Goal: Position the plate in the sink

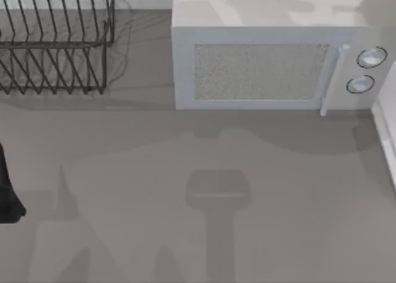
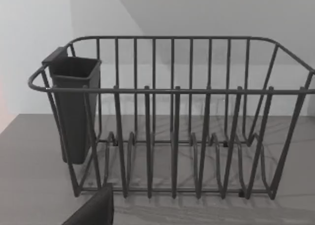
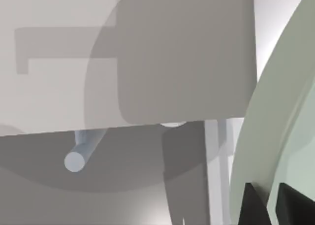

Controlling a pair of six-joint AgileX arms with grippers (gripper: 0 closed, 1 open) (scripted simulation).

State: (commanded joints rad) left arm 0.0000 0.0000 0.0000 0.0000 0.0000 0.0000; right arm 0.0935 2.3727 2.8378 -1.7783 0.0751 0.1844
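Note:
The plate [image 3: 280,116], pale mint-green and glossy, stands on edge close to the camera in the right wrist view. My right gripper [image 3: 273,199] is shut on its rim, with a dark finger on each side. Behind the plate lie the microwave's top and its handle. The sink [image 1: 387,140] shows as a thin white rim at the table's right edge, just right of the microwave. My left arm [image 1: 7,193] rests at the far left edge of the table, facing the dish rack.
A grey-white microwave [image 1: 266,66] stands at the back, centre to right, its door shut and handle [image 3: 81,155] sticking out. A black wire dish rack [image 1: 55,41] with a dark cutlery cup [image 2: 74,107] occupies the back left corner. Arm shadows fall on the grey tabletop.

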